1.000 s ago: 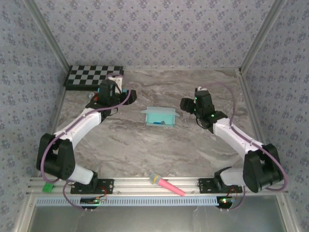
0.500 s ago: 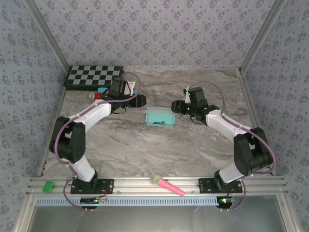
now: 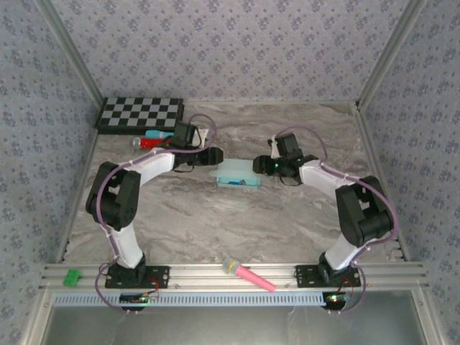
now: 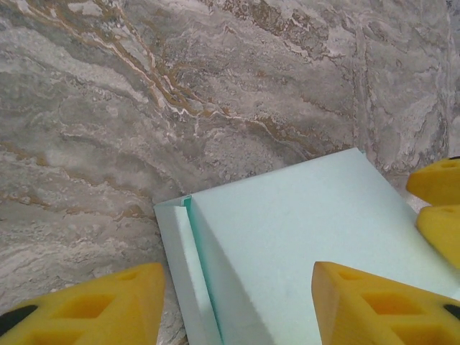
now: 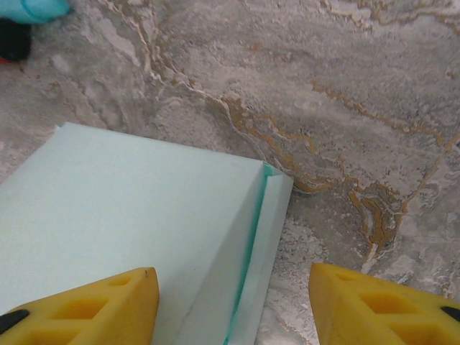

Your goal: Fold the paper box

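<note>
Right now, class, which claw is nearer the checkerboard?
The left claw, at the left end of the box; the right claw sits at the other end, farther from the checkerboard.

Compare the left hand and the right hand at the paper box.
The left hand is at the paper box's left end; the right hand is at its right end. The left hand sits slightly farther back than the right hand. Both stand open, straddling a box corner.
</note>
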{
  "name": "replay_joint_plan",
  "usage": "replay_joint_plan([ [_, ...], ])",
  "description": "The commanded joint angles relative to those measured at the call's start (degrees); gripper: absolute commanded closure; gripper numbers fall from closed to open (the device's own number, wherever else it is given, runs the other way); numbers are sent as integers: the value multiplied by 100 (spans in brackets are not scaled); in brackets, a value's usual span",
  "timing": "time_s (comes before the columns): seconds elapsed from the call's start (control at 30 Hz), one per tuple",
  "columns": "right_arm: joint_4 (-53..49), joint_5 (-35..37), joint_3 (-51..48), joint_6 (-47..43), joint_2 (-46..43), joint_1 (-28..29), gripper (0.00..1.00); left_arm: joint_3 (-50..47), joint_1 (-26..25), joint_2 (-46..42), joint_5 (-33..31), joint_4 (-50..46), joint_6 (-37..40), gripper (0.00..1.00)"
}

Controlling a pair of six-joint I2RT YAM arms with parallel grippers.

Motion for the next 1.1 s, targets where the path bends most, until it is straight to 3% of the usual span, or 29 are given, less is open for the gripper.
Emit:
replay_joint_plan([
  [0.0, -50, -103, 22, 75, 230, -50, 43, -185, -75, 236, 143, 326, -211, 45],
  [0.33, 104, -414, 65, 120, 695, -64, 54, -439, -241, 412, 187, 602, -465, 55],
  [0.67, -269, -548, 443, -81, 1160, -24, 71, -705, -360, 246, -60, 532, -678, 65],
  [0.87, -617, -783, 885, -383, 1600, 45, 72, -964, -487, -102, -557, 300, -931, 71],
  [1.07, -1509, -648, 1794, -1109, 2101, 239, 72, -1413, -683, -562, -951, 208, -1334, 70],
])
